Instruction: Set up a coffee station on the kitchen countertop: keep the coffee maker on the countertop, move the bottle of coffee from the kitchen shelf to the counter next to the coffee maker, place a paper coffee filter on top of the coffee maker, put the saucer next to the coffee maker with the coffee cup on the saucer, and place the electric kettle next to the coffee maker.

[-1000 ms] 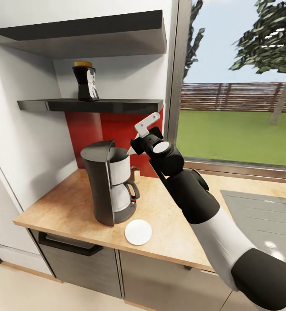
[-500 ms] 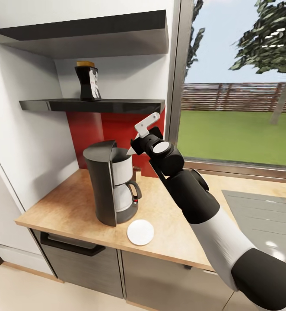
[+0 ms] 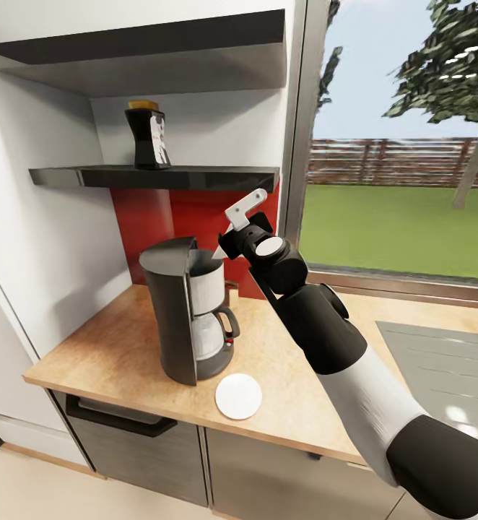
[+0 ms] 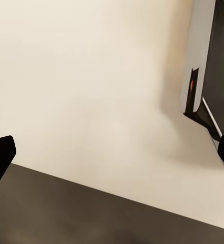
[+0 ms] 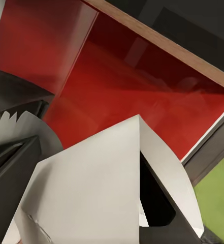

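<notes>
While hovering up beside the coffee maker [image 3: 181, 310], pinching the paper coffee filter [image 3: 221, 250] in the right gripper [image 3: 235, 227], clamped firm on the white cone, tip aimed down toward the open top of the machine. Seen close from the right wrist too: filter [image 5: 91, 188] fanned wide across the red splashback, caught between dark fingers [image 5: 165, 203]. Now the change: whole picture nudged over since a second ago, so a move of the camera and body, not of the things. Worth noting, though: arm holding the same spot in the view, machine drifted toward it, and so a slightly tighter gap between filter tip and white basket. Probably lining up for the drop, not there yet, filter clear of the basket rim. Over on the other side, left gripper [image 4: 112, 152] spread wide and holding nothing, pointed at pale floor. Elsewhere, steady as before: saucer [image 3: 238, 396] bare on the kitchen countertop [image 3: 123, 339], just in front of the machine; bottle of coffee [image 3: 146, 139] up on the kitchen shelf [image 3: 196, 177], untouched. Plenty left after this placement, judging by that.
</notes>
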